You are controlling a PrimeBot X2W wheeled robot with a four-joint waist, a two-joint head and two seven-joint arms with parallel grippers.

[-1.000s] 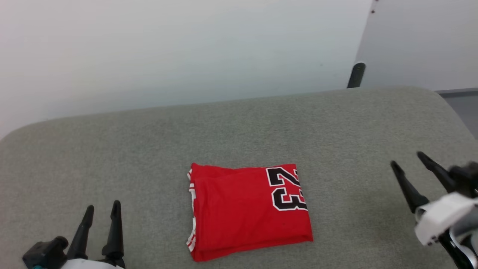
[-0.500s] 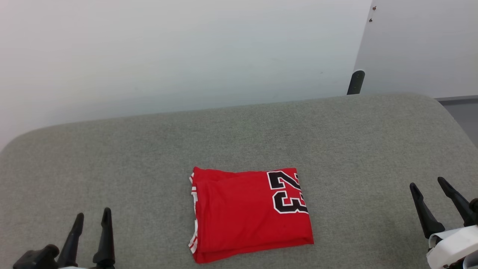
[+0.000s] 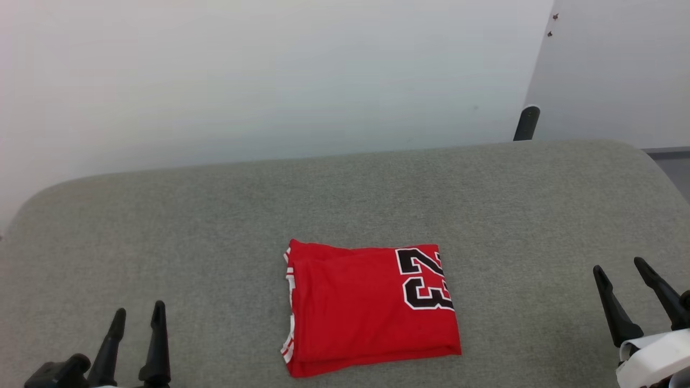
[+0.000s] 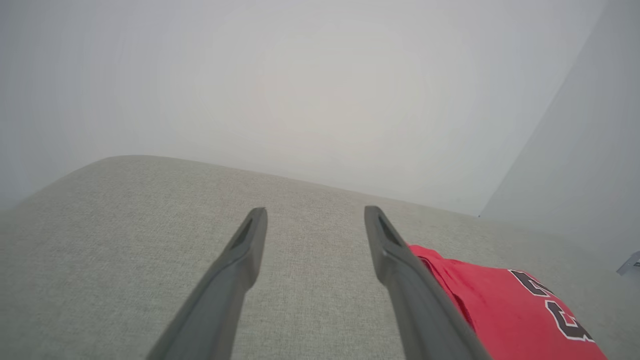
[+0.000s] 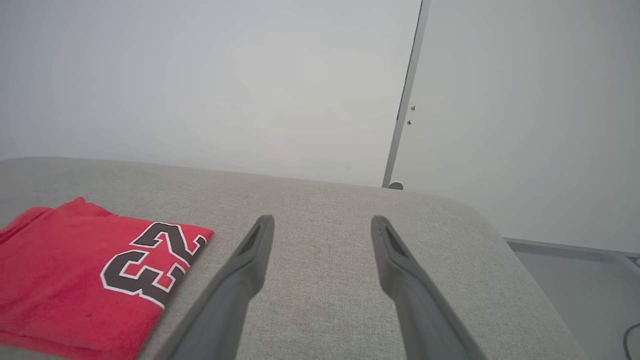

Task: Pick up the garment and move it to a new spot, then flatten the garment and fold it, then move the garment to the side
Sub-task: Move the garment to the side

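Grey cloth-covered pad (image 3: pixel 161 215), rounded at its far corners, set against a pale wall (image 3: pixel 269 70).

**Head view.**
- Short dark post (image 3: pixel 527 123) behind the far right corner.
- Garment (image 3: pixel 366 312): red, folded to a neat rectangle. Layered edges and striped trim on its left side, black "23" at its right end. Lies flat near the front middle of the pad.
- Left gripper (image 3: pixel 139 308): lower left, jaws parted, empty, well apart from the garment.
- Right gripper (image 3: pixel 618 265): lower right, jaws likewise spread, empty, well apart.

**Left wrist view.** Two fingers (image 4: pixel 242 260) spread over bare pad, nothing between them. The garment lies to the right, partly hidden by the right-hand finger.

**Right wrist view.** Two fingers spread over bare pad. The garment lies to the left, numeral end nearest. A strip of floor (image 5: pixel 600 290) shows past the pad's right edge.

**Condition note.** Folding appears complete; the move to the side appears outstanding.

**Hazards.**
- A pinch catching only the top layer would let the fold fall open on lifting.
- Dragging across the textured pad would rumple the lower layers.
- An uneven lift between the two sides would skew the stack.
- A garment set down too near the rounded edge could slide off.
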